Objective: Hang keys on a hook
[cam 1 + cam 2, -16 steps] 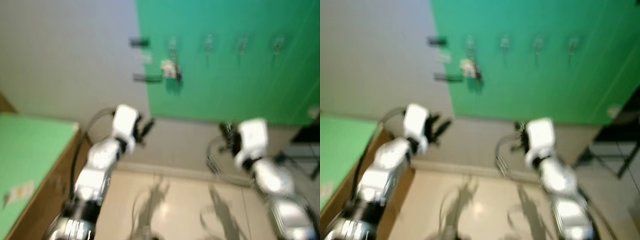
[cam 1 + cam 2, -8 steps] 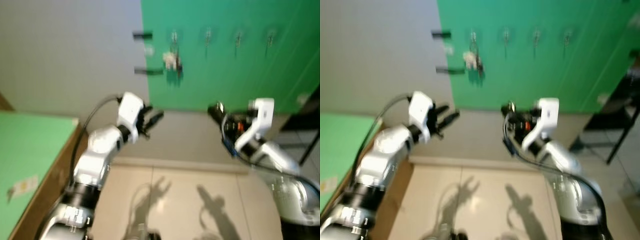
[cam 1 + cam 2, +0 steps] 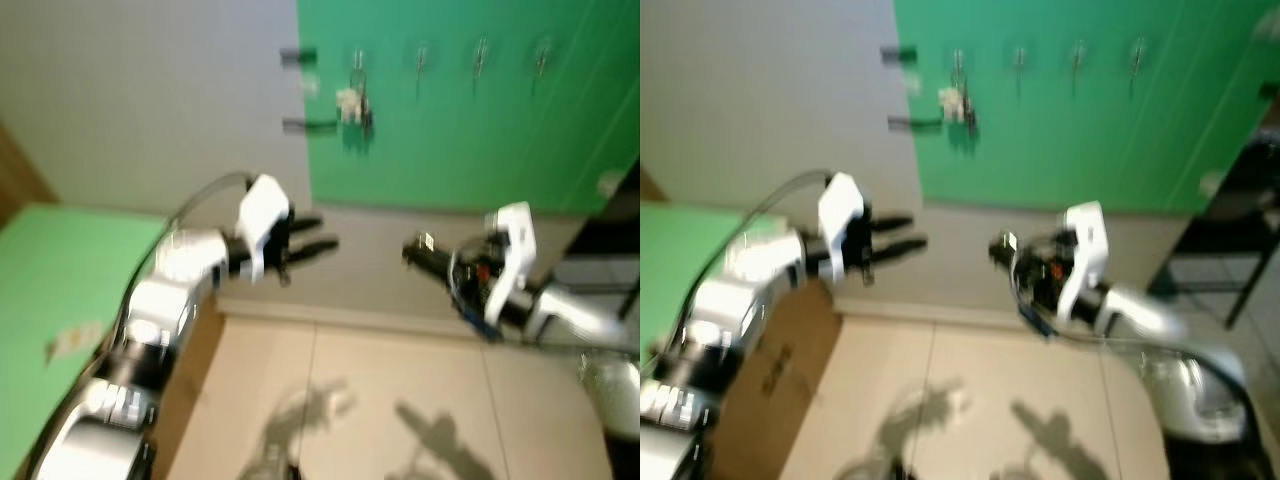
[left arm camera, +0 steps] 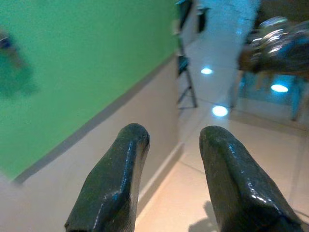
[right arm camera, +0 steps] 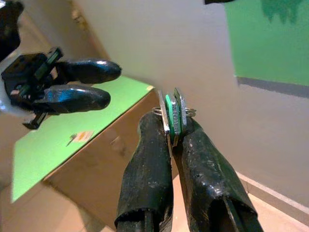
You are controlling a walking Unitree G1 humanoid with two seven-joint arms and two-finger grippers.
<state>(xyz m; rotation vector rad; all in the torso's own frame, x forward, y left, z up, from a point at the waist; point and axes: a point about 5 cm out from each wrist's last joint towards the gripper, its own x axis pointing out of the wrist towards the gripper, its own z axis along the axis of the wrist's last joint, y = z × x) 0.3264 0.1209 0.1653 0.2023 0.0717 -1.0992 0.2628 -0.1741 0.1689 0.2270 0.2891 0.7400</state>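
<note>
Keys, flat with a green piece and ring, pinched between the pressed-together fingers of our right gripper, raised before the wall well below the hooks at 12 o'clock on the green panel; left gripper at 9 o'clock, fingers spread, holding nothing; one hook bears a bunch

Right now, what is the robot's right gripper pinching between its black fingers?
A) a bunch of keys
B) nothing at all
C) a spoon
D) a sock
A: in the right wrist view the right gripper has its two black fingers shut on the keys, flat metal pieces on a ring with a green one between them.
</note>
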